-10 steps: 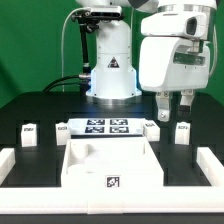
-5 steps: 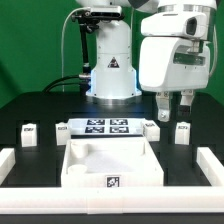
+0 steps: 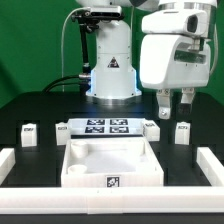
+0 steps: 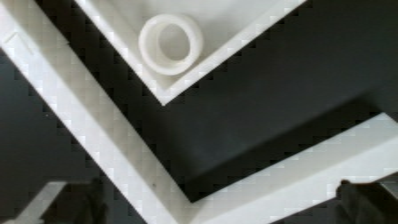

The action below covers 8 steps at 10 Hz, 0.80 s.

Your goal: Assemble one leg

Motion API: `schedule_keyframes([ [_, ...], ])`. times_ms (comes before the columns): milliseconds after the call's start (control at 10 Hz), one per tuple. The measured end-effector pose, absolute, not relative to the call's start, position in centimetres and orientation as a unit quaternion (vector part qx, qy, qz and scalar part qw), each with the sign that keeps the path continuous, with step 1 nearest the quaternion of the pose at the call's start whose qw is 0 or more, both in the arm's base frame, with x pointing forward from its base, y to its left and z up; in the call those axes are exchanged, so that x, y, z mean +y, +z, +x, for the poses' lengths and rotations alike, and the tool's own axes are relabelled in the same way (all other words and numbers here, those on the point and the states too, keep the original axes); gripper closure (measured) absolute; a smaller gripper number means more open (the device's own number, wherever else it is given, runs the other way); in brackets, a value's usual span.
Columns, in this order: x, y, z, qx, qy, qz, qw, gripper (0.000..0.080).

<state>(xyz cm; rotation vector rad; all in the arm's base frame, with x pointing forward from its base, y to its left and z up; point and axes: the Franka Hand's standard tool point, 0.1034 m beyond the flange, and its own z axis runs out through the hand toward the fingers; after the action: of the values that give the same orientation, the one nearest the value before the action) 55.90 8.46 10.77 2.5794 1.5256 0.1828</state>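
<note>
Several small white legs with tags stand on the black table: one at the exterior view's left, one at the right, and two at the ends of the marker board. My gripper hangs open and empty above the table, over the front-right corner of the low white walls and touching nothing. The large white tray-like piece lies in front. In the wrist view my gripper is open, with dark fingertips at the sides, and no leg shows there.
The wrist view shows a white corner of the tray-like piece with a round socket, and white bars crossing black table. Low white walls border the table's sides. The robot's base stands behind the marker board.
</note>
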Motion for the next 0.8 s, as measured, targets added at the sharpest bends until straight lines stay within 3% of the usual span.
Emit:
schedule_keyframes([
  [300,6.4,8.8,53.6,0.664,0.019,0.744,0.065,0.015],
  [800,6.2,8.5,53.6,0.686,0.008,0.724,0.063,0.015],
])
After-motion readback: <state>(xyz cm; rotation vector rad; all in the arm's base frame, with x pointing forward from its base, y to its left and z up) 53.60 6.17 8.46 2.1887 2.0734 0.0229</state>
